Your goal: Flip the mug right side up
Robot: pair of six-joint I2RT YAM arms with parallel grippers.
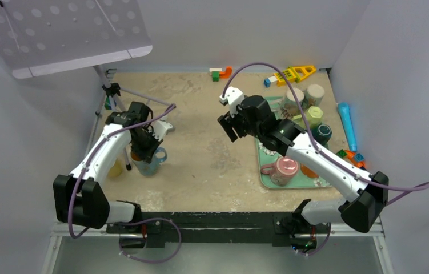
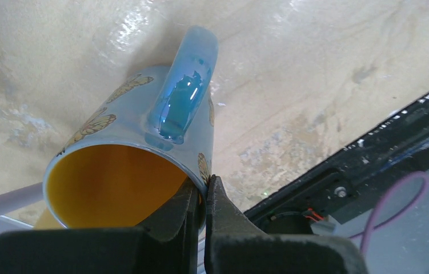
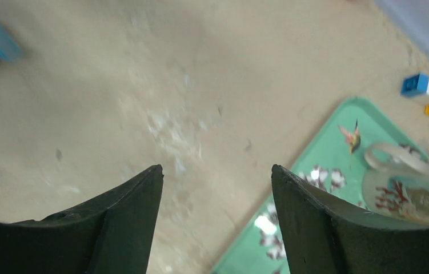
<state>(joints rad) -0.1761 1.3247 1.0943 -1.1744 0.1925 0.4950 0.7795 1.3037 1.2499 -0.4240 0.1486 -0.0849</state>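
A light blue mug with butterfly prints and a yellow inside stands at the left of the table. My left gripper comes down onto it from above. In the left wrist view the mug turns its mouth toward the camera, its handle on the upper side. There my left gripper is shut on the rim, one finger inside and one outside. My right gripper hovers over the middle of the table. Its fingers are open in the right wrist view, where the right gripper has nothing between them.
A green tray at the right holds a pink cup and other cups. A clear glass mug lies on that tray. Toy bricks and a blue cylinder lie at the back right. A tripod stands at the left.
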